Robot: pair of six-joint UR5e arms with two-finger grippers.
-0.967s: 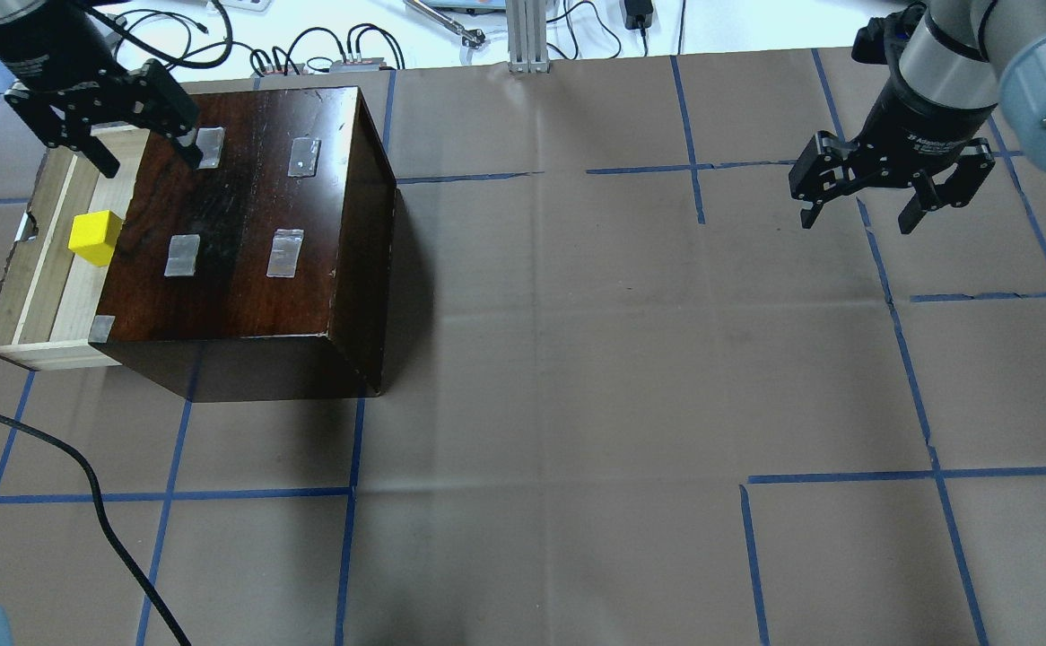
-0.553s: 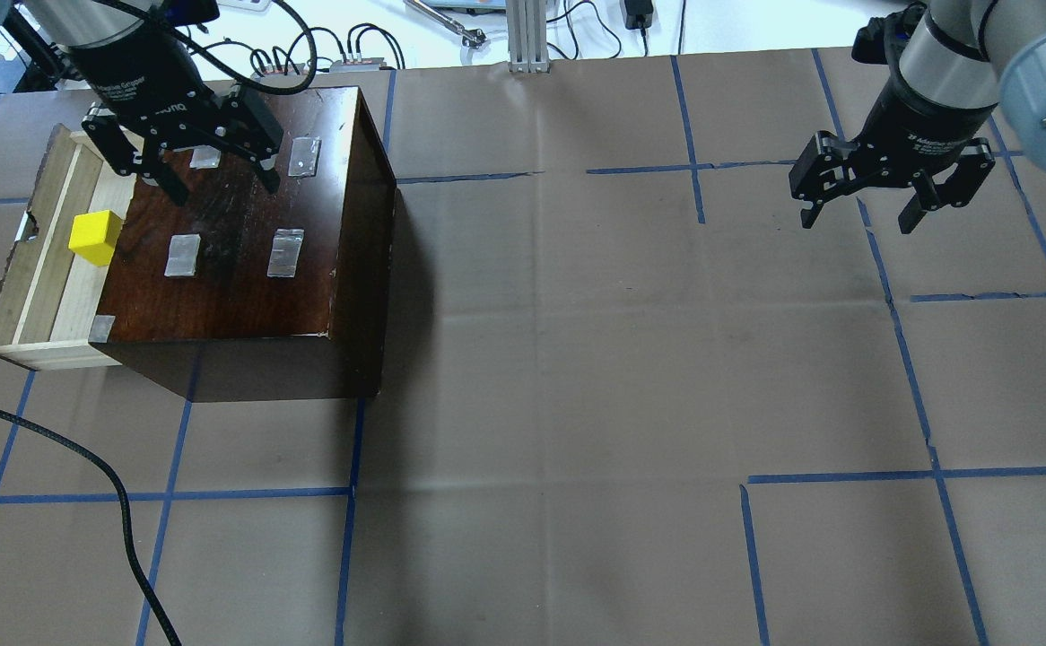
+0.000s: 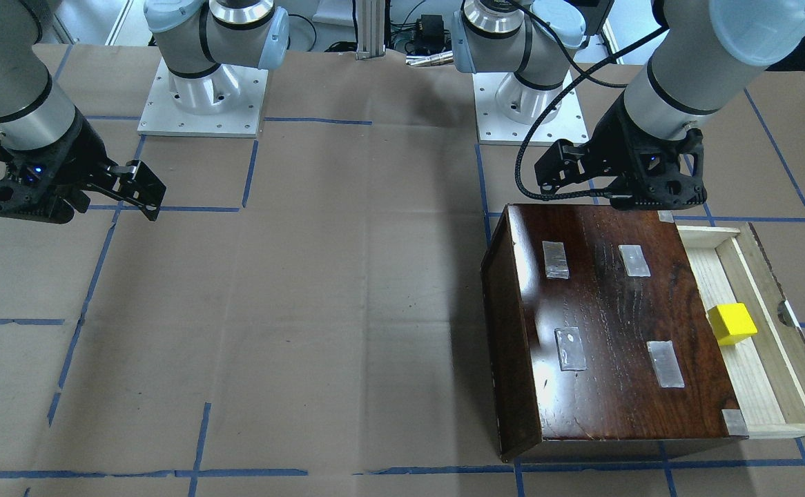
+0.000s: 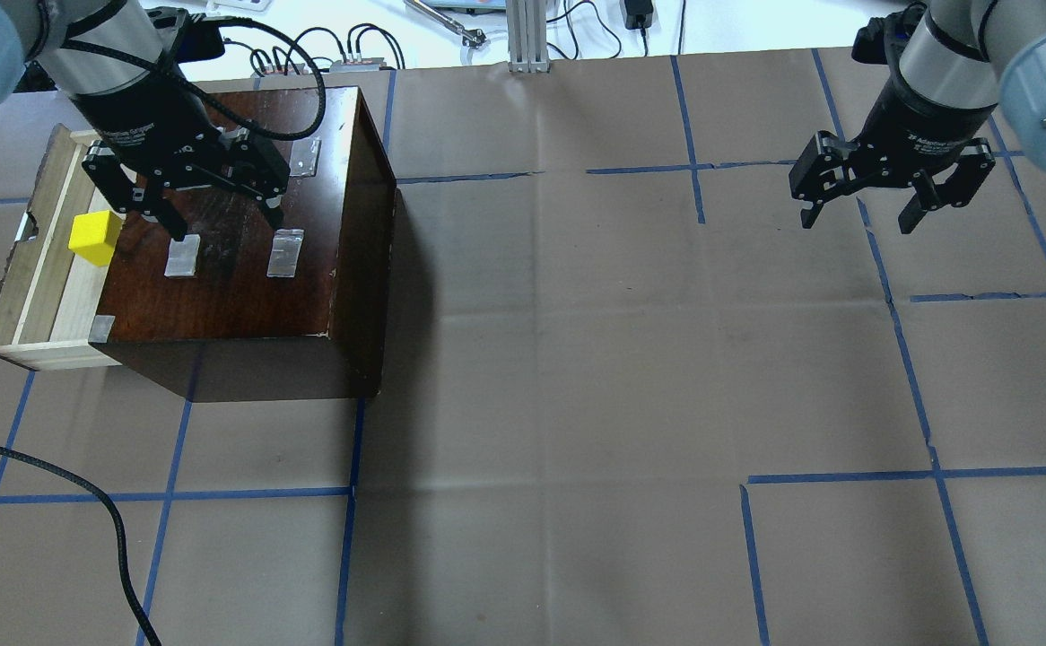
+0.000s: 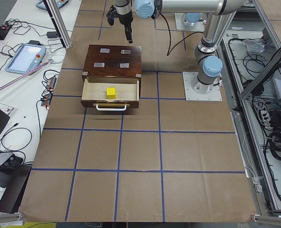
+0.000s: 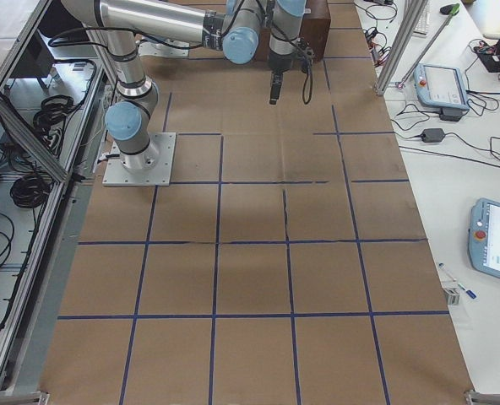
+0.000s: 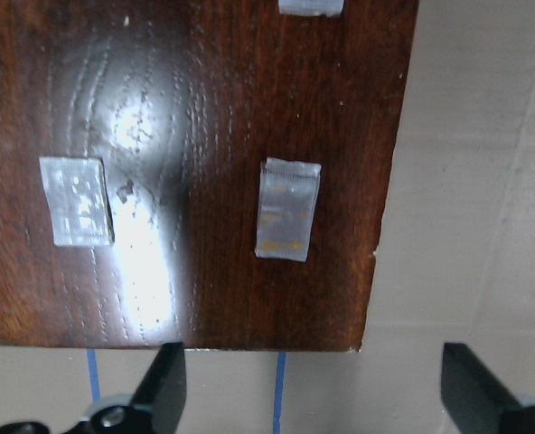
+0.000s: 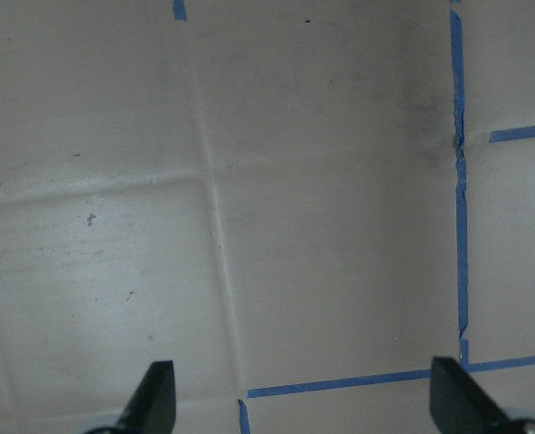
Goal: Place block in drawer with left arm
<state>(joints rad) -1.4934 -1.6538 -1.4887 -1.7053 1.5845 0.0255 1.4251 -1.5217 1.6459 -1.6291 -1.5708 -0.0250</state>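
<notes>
Our left jaws hang spread wide and empty above the cabinet (image 4: 236,287) top. The block (image 4: 95,238) sits outside them, near one side and lower down, in the open drawer (image 4: 28,292). Our right jaws gape empty over the surface (image 4: 577,404), well apart.

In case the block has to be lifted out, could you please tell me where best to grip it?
Probably from straight above, pinching the block by the two faces that look along the drawer: bare floor lies either side there, while the cabinet and the front wall crowd the others.
</notes>
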